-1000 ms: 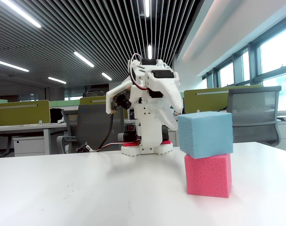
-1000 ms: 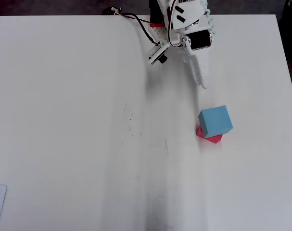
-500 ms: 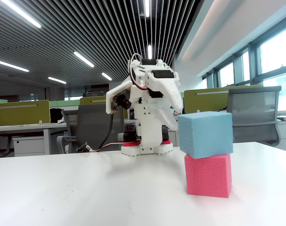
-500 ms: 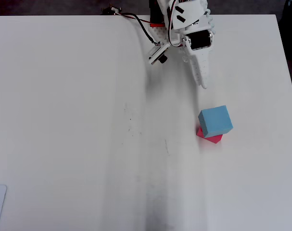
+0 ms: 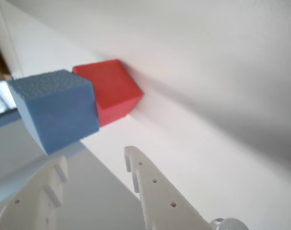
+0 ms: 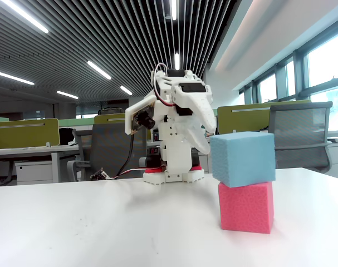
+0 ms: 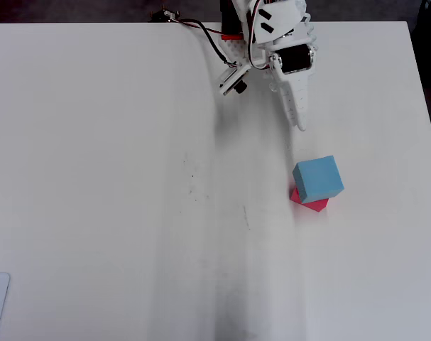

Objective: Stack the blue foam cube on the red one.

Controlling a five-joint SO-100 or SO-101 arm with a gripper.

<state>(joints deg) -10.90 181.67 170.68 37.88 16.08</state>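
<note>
Blue foam cube [image 6: 243, 158] sits atop red one [image 6: 246, 207], just beyond gripper [image 5: 95, 165] fingers, parted & empty.

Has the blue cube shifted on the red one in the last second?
No. The blue cube sits where it did on the red cube, same distance from the table's right edge overhead.

red one [image 7: 309, 203] mostly hidden under blue foam cube [image 7: 318, 177] overhead, arm [image 7: 272, 35] cut by top edge
</note>
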